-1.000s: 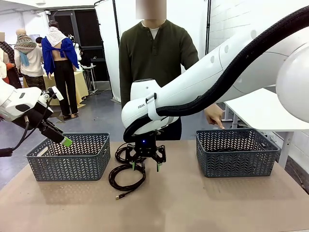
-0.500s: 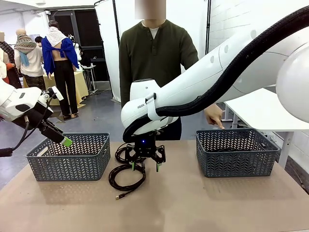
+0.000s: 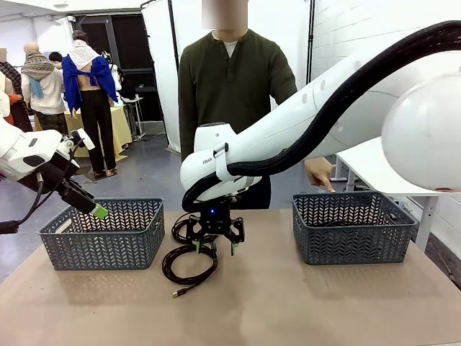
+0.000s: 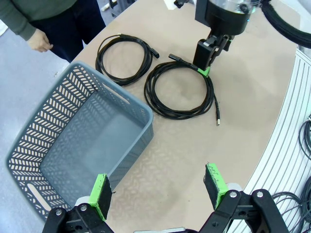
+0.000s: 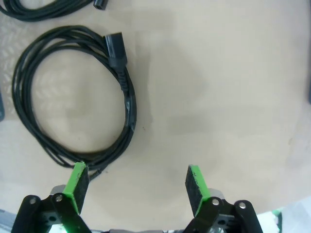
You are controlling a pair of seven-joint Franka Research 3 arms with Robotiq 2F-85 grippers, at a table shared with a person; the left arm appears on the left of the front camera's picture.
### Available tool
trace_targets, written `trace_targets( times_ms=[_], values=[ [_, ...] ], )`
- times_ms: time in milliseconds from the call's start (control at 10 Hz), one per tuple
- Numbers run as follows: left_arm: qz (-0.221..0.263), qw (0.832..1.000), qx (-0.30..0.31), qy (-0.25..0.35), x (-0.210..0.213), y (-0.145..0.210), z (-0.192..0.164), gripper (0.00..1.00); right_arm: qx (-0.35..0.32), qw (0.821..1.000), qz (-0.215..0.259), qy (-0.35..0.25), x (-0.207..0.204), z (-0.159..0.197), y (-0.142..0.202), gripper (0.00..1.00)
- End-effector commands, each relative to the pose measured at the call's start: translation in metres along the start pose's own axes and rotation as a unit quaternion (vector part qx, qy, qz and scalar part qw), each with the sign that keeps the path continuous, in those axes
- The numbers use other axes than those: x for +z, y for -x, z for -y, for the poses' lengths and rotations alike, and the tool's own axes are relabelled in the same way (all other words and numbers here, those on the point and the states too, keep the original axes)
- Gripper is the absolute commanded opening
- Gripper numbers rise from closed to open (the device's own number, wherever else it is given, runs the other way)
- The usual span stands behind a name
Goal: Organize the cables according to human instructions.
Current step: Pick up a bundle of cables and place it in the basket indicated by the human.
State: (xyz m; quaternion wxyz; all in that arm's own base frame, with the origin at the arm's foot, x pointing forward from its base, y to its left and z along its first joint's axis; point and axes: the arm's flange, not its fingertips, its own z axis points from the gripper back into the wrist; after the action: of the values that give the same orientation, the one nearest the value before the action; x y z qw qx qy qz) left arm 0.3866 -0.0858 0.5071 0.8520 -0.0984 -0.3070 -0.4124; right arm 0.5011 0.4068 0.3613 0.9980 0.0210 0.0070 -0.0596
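Brown surface (image 3: 302,310) before us carries a near cable (image 5: 130,107) and a far cable (image 4: 99,60), both coiled, between the left basket (image 3: 104,245) and right basket (image 3: 353,234). Our right hand (image 3: 215,249) hangs wide open over the near cable's rim. Our left hand (image 4: 158,188) hovers wide above the left basket's rim. The human (image 3: 230,94) stands beyond.

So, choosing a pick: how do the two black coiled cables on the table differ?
The black coil nearer the robot looks wider; the black coil nearer the person looks tighter. The open right gripper hangs over the near coil's rim; the far coil lies clear of it. Both lie flat on the brown table.
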Motion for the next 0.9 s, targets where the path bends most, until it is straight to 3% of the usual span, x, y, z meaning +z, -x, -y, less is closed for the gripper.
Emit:
trace_targets(
  times_ms=[0,400,800],
  values=[
    [0.006,1.000,0.005,0.003,-0.001,0.001,-0.003,1.00,-0.010,1.000,0.007,0.015,-0.009,-0.010,-0.007,1.00],
    [0.006,1.000,0.005,0.003,-0.001,0.001,-0.003,1.00,-0.003,0.999,0.042,0.020,-0.022,-0.002,0.000,1.00],
    [0.006,1.000,0.005,0.003,-0.001,0.001,-0.003,1.00,-0.003,0.999,0.047,0.024,-0.024,0.001,0.003,1.00]
  ],
)
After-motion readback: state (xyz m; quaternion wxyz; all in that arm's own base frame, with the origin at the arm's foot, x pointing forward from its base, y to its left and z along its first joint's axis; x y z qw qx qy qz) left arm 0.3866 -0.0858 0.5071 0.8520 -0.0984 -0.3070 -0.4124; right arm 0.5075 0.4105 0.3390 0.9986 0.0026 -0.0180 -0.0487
